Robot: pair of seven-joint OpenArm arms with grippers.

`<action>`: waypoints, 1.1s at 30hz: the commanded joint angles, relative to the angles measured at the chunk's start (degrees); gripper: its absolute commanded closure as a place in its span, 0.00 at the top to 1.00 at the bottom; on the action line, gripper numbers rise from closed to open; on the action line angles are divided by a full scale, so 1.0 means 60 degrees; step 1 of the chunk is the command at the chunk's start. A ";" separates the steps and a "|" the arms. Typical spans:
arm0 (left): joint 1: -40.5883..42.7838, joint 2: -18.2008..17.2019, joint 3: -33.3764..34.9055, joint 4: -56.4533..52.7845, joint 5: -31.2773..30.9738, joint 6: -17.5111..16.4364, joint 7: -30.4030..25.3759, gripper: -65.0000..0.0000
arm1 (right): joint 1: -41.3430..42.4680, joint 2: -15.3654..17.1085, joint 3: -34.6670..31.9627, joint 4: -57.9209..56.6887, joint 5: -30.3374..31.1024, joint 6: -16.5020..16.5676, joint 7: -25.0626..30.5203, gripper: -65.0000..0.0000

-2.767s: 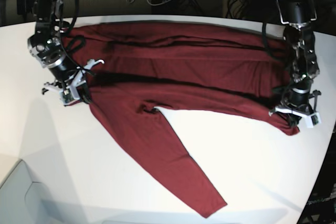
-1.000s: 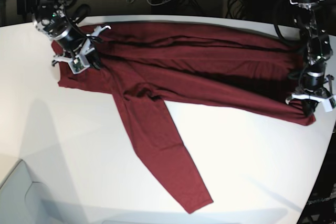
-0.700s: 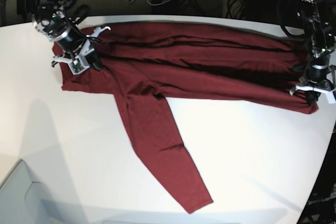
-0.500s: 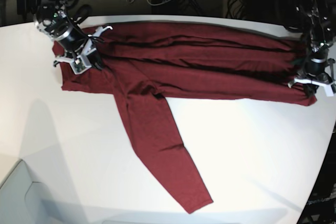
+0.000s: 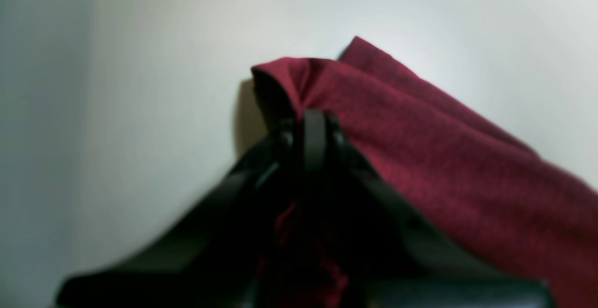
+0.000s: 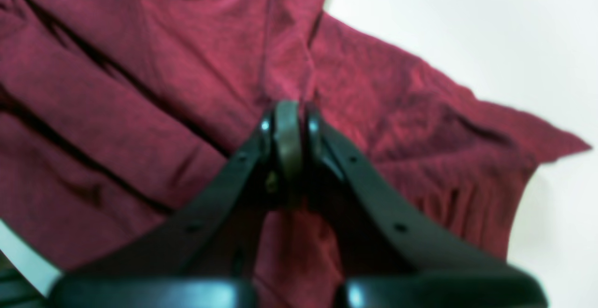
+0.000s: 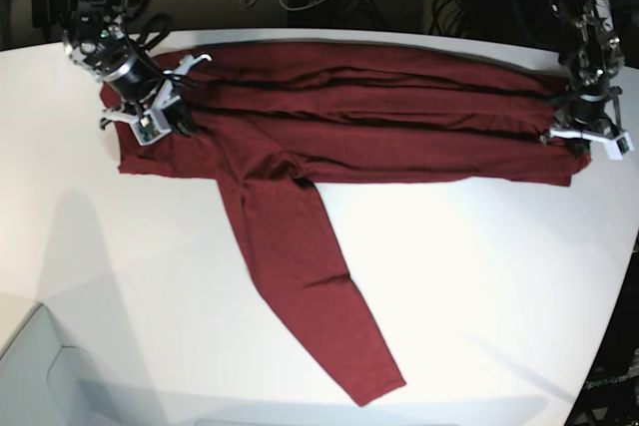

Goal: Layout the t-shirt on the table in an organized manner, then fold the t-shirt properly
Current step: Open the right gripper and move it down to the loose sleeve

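Two grippers, my left (image 7: 584,140) and right (image 7: 160,117), pinch opposite ends of the t-shirt (image 7: 379,127): thin, limp fabric, best gripped at edges.

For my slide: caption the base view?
Both grippers, left gripper and right gripper, pinch the maroon t-shirt stretched across the table.

We find the base view evenly and brightly lit from above; the table (image 7: 479,276) reads near-white with mild glare across its centre, while the background behind it falls to near-black. Soft, faint shadows lie on the table at lower left. Straight edges bow towards the frame corners, indicating wide-angle distortion. Both wrist views are soft: the gripper fingers (image 5: 314,139) in the foreground are blurred and dark, and the t-shirt (image 6: 163,65) shows only coarse, grainy texture. The left wrist view vignettes at its left edge.
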 commanded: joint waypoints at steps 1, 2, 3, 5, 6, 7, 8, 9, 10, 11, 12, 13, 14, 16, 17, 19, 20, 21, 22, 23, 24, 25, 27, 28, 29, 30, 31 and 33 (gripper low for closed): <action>0.0042 -0.0121 -0.0030 -0.0080 0.0011 -0.0017 0.0117 0.01 | 0.0052 0.0084 0.0045 0.0200 0.0124 -0.0005 0.0262 0.00; -0.0017 -0.0121 -0.0001 -0.0168 0.0011 -0.0017 0.0117 0.01 | 0.0052 0.0098 0.0045 0.0200 0.0124 -0.0005 0.0262 0.00; -0.0090 -0.0121 0.0116 -0.0270 0.0011 -0.0032 0.0117 0.01 | 0.0052 0.0098 0.0060 0.0214 0.0124 -0.0005 0.0262 0.00; -0.0134 -0.0195 0.0453 -0.0358 -0.0048 -0.0032 0.0117 0.02 | 0.0037 0.0201 0.0060 0.0214 0.0109 -0.0005 0.0248 0.01; -0.0134 -0.0209 0.0585 -0.0300 -0.0077 -0.0032 0.0117 0.05 | 0.0023 0.0303 0.0060 0.0214 0.0109 -0.0005 0.0248 0.05; -0.0119 -0.0209 0.0644 -0.0241 -0.0077 -0.0032 0.0117 0.08 | -0.0021 0.0347 0.0060 0.0214 0.0109 -0.0005 0.0248 0.10; -0.0105 -0.0209 0.0717 -0.0226 -0.0077 -0.0032 0.0117 0.14 | -0.0080 0.0362 0.0060 0.0214 0.0109 -0.0005 0.0248 0.16; -0.0105 -0.0195 0.0717 -0.0226 -0.0077 -0.0032 0.0117 0.19 | -0.0109 0.0362 0.0089 0.0229 0.0109 -0.0005 0.0248 0.21; -0.0119 -0.0151 0.0673 -0.0226 -0.0077 -0.0032 0.0117 0.24 | -0.0109 0.0362 0.0162 0.0229 0.0109 -0.0005 0.0248 0.26; -0.0119 -0.0136 0.0659 -0.0226 -0.0077 -0.0017 0.0117 0.30 | -0.0124 0.0362 0.0367 0.0229 0.0109 -0.0005 0.0248 0.32; -0.0119 -0.0121 0.0659 -0.0226 -0.0077 -0.0017 0.0117 0.35 | -0.0124 0.0347 0.0602 0.0244 0.0109 -0.0005 0.0248 0.37; -0.0119 -0.0121 0.0673 -0.0226 -0.0077 -0.0017 0.0117 0.38 | -0.0124 0.0333 0.0880 0.0317 0.0139 -0.0005 0.0248 0.42; -0.0119 -0.0121 0.0659 -0.0226 -0.0077 -0.0017 0.0117 0.40 | -0.0182 0.0303 0.1144 0.0449 0.0139 -0.0005 0.0248 0.45; -0.0090 -0.0121 0.0659 -0.0226 -0.0077 -0.0017 0.0117 0.43 | -0.0314 0.0303 0.1496 0.0786 0.0182 -0.0005 0.0248 0.50; -0.0090 -0.0121 0.0673 -0.0226 -0.0077 -0.0017 0.0117 0.43 | -0.0344 0.0303 0.1613 0.0962 0.0182 -0.0005 0.0248 0.52; -0.0075 -0.0121 0.0688 -0.0226 -0.0091 -0.0017 0.0117 0.43 | -0.0373 0.0289 0.1730 0.1372 0.0182 -0.0005 0.0248 0.55; -0.0061 -0.0121 0.0673 -0.0226 -0.0091 -0.0017 0.0117 0.44 | -0.0373 0.0289 0.1715 0.1548 0.0182 -0.0005 0.0248 0.56; -0.0061 -0.0121 0.0659 -0.0226 -0.0091 -0.0017 0.0117 0.44 | -0.0329 0.0289 0.1701 0.1679 0.0182 -0.0005 0.0248 0.57; -0.0046 -0.0121 0.0644 -0.0226 -0.0091 -0.0017 0.0117 0.45 | -0.0285 0.0259 0.1686 0.1782 0.0182 -0.0005 0.0248 0.58; -0.0046 -0.0121 0.0644 -0.0226 -0.0091 -0.0017 0.0117 0.45 | -0.0197 0.0157 0.1628 0.1797 0.0182 -0.0005 0.0248 0.59; -0.0031 -0.0121 0.0644 -0.0226 -0.0091 -0.0017 0.0117 0.46 | 0.0125 0.0010 0.1422 0.1797 0.0153 -0.0005 0.0248 0.61; -0.0031 -0.0121 0.0644 -0.0226 -0.0091 -0.0017 0.0117 0.48 | 0.0462 -0.0092 0.1217 0.1753 0.0124 -0.0005 0.0233 0.62; -0.0017 -0.0121 0.0644 -0.0226 -0.0091 -0.0017 0.0117 0.50 | 0.1195 -0.0195 0.0763 0.1445 0.0124 -0.0005 -0.0104 0.65; -0.0002 -0.0121 0.0644 -0.0226 -0.0091 -0.0017 0.0117 0.50 | 0.1722 -0.0195 0.0455 0.1225 0.0124 -0.0005 -0.0499 0.65; 0.0071 -0.0121 0.0644 -0.0226 -0.0091 -0.0017 0.0117 0.50 | 0.2294 -0.0209 0.0148 0.1005 0.0124 -0.0005 -0.0895 0.65; 0.0115 -0.0121 0.0629 -0.0212 -0.0091 -0.0017 0.0117 0.50 | 0.2821 -0.0327 -0.0087 0.0683 0.0124 -0.0005 -0.1291 0.65; 0.0144 -0.0121 0.0629 -0.0109 -0.0091 -0.0017 0.0117 0.50 | 0.3393 -0.0488 -0.0263 0.0229 0.0124 -0.0005 -0.1803 0.65; 0.0262 -0.0121 0.0629 0.0125 -0.0091 -0.0017 0.0117 0.50 | 0.4506 -0.0708 -0.0350 -0.0694 0.0124 -0.0005 -0.2419 0.65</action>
